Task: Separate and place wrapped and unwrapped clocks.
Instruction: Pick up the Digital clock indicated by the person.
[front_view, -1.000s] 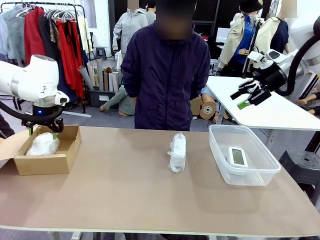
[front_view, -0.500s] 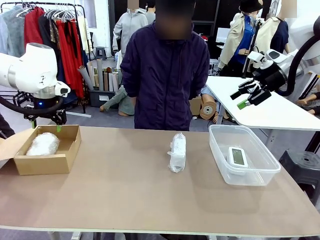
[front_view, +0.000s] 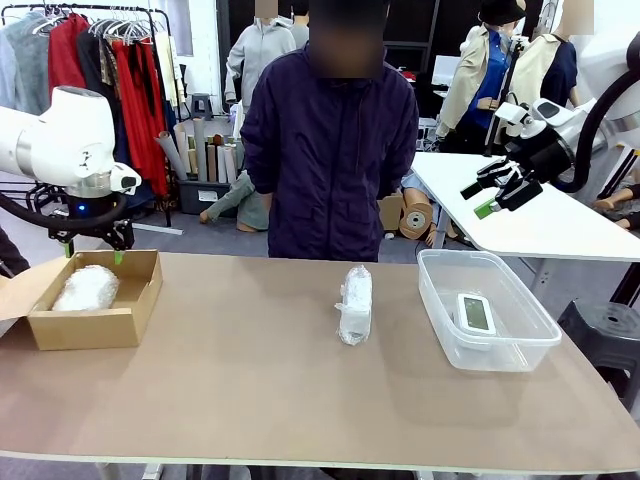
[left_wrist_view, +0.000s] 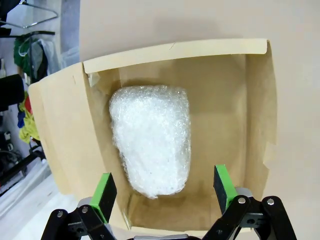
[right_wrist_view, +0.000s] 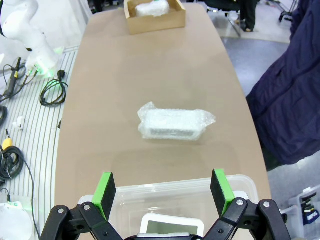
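Two wrapped bundles logged. The boxed bundle lay in the cardboard box, beneath the left gripper, which hung wide and empty. The middle bundle lay mid-table, well apart from box and tub. The clock sat in the tub; the right gripper hung wide and empty, high beyond it.

Risks: loose wrap could slip in a grasp, and a gripper could catch the box wall on entry. The table around the middle bundle lay open.

Table: box, wrapped bundle, tub.
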